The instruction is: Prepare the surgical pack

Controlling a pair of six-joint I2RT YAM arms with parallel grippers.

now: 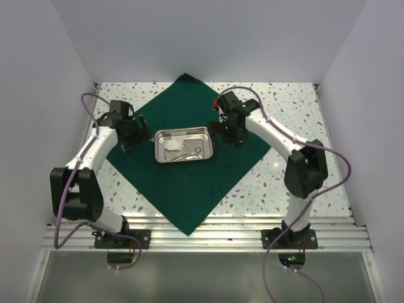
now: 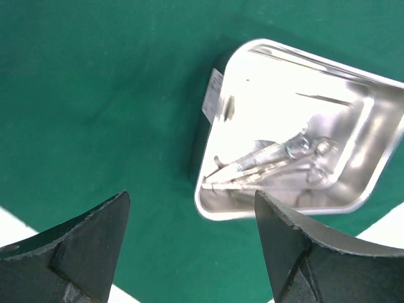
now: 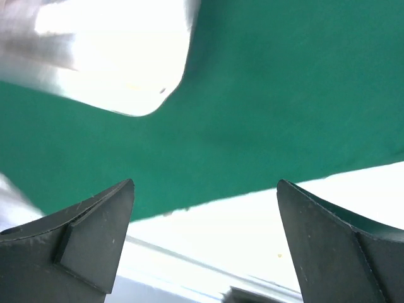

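Left tool (image 2: pixel 190 203): released, jaws spread wide, nothing between them. Hovers over the green drape (image 1: pixel 183 189), just beside the left end of the tray (image 1: pixel 199 135), clear of the tray.

Right tool (image 3: pixel 205 186): released as well, jaws wide, grasping nothing. Hangs above the drape near the tray's right end, with the drape's edge and bare worktop (image 1: pixel 284 107) below.

Surgical pack: not yet bundled, all parts in open sight.

Drape: flat and unfolded on the speckled worktop, set as a diamond, 1 corner toward the far wall, 1 toward the arm bases.

Tray: near the drape's centre, between the 2 tools. Holds metal instruments (image 2: pixel 271 161) with ring handles along its near side and white gauze (image 1: pixel 173 145) toward its left end. Bears a small label (image 2: pixel 213 95) on the outer wall at the left end. Appears only as bright glare in the right wrist view; contents unreadable there.
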